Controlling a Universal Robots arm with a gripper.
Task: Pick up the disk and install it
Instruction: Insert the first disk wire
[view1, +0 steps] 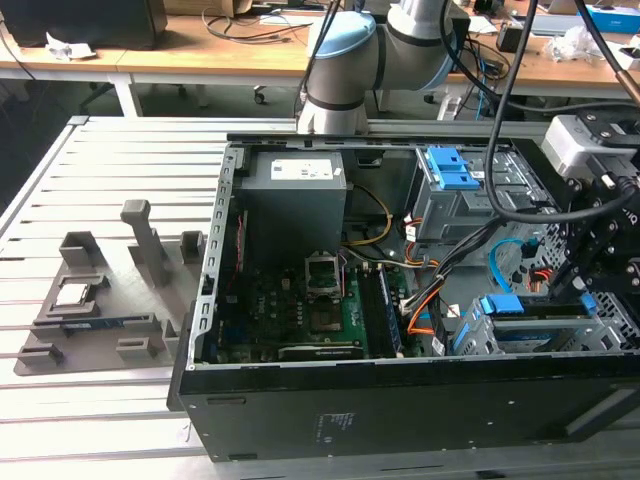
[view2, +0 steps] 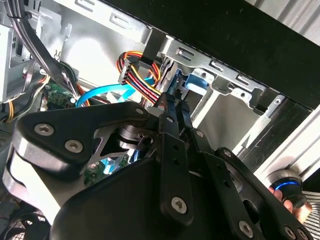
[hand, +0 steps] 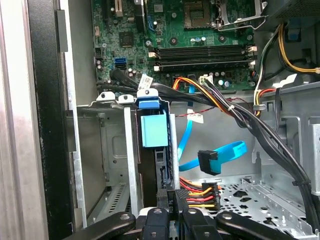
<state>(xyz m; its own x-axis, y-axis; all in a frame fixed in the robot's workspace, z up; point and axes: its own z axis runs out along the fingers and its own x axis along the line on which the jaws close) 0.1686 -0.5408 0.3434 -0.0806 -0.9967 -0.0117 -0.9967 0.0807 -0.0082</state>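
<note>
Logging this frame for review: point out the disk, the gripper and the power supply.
disk (hand: 154, 131), first wrist view, on its blue carrier face in the bay.
gripper (view2: 175, 107), second wrist view, midway between its fingertips.
power supply (view1: 295, 195), exterior view, on its grey side.

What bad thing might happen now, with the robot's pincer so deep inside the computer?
1. The black pincer sits close to the bundle of red, yellow and orange wires; it may snag them.
2. The flat silver-grey disk with its bright blue frame stands in a narrow grey metal bay; pushed crooked, it might jam.
</note>
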